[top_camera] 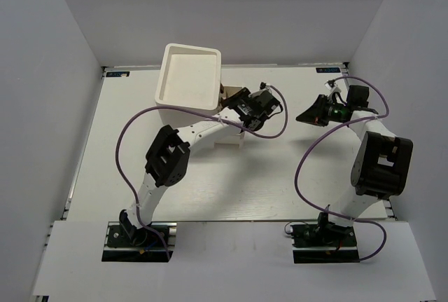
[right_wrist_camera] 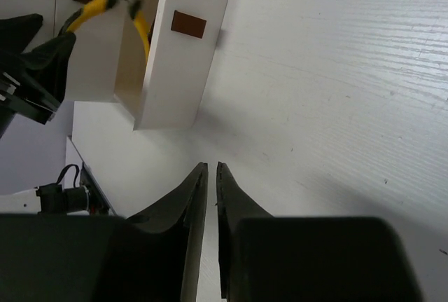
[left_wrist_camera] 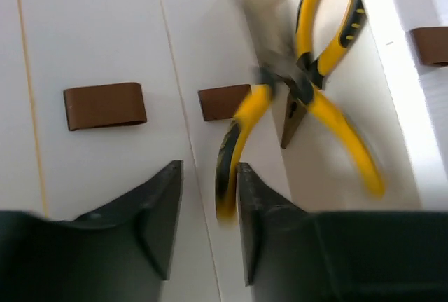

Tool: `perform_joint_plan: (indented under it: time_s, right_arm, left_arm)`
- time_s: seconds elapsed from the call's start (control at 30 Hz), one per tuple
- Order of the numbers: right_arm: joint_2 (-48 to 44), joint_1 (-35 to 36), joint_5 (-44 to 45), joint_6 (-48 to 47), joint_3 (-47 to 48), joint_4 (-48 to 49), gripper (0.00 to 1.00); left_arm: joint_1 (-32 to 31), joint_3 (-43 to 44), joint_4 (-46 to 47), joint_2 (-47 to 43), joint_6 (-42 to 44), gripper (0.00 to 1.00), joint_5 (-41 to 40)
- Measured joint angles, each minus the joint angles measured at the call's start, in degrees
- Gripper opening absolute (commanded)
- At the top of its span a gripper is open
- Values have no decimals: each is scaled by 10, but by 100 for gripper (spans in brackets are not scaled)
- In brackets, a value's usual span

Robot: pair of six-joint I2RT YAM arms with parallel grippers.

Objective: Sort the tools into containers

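Left tool (left_wrist_camera: 208, 169) parted, blurred pliers (left_wrist_camera: 243, 125) handle between (arm stretched to cabinet (top_camera: 189, 81)) | right tool (right_wrist_camera: 212, 167) pinched closed, empty, elbow folded

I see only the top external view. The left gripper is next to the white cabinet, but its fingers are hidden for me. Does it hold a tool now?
Observer: In the left wrist view the left gripper is open. A blurred pair of yellow-handled pliers has one handle in the gap, close to one finger; I cannot tell if it touches.
Operator: Thank you. Is there any tool inside the drawer in front of it?
Observer: Yes. A second pair of yellow-handled pliers, sharp in the picture, lies inside the open drawer, its jaws pointing toward the gripper.
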Motion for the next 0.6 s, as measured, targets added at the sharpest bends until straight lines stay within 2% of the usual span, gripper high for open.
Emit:
perform_joint_plan:
  time_s: [0.17, 0.23, 0.33, 0.5, 0.53, 0.57, 0.6]
  right_arm:
    - [12, 0, -3, 0, 5, -2, 19]
    - [21, 0, -3, -2, 14, -7, 19]
    - [34, 5, -3, -14, 32, -17, 0]
    - [83, 43, 20, -67, 119, -73, 0]
    - [97, 58, 29, -81, 142, -85, 0]
    - [109, 73, 39, -94, 162, -93, 0]
    - [123, 91, 51, -106, 185, -103, 2]
  left_arm:
    - [0, 18, -10, 0, -17, 57, 12]
    - [-3, 37, -14, 0, -25, 36, 22]
    - [-5, 89, -28, 0, -34, 0, 40]
    - [-10, 201, -70, -33, -101, 0, 67]
    - [-7, 192, -72, -60, -122, 6, 70]
    - [1, 165, -69, -101, -143, 31, 75]
    - [15, 119, -64, -156, -161, 37, 82]
